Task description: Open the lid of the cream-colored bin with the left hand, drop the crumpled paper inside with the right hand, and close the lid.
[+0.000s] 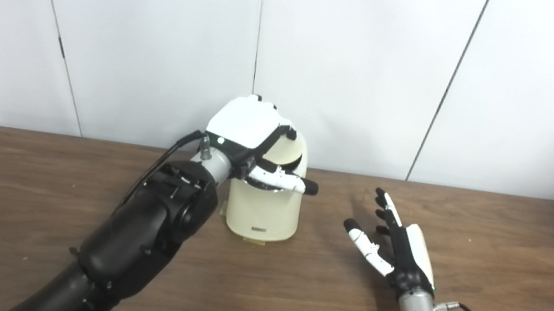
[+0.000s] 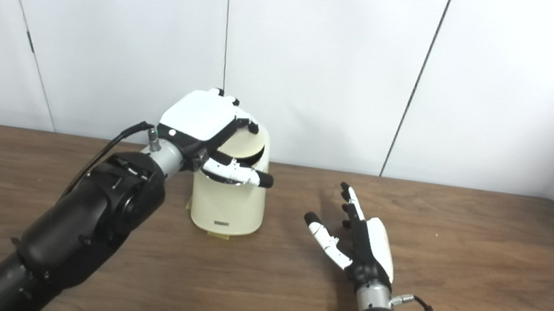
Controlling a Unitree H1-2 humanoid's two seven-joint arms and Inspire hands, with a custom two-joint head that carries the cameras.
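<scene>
On the counter (image 1: 493, 242), cream bin (image 1: 263, 212) stands mid-left; left hand (image 1: 249, 137) curled over its tilted lid (image 1: 285, 156), gripping it. Right hand (image 1: 397, 243) beside the bin, fingers spread, empty. Paper not visible.

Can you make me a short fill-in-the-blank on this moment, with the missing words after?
1. The left hand rests on top of the cream-colored ____.
2. The right hand is open and holds ____.
3. The bin stands on a ____ table.

Missing words: bin; nothing; wooden
</scene>
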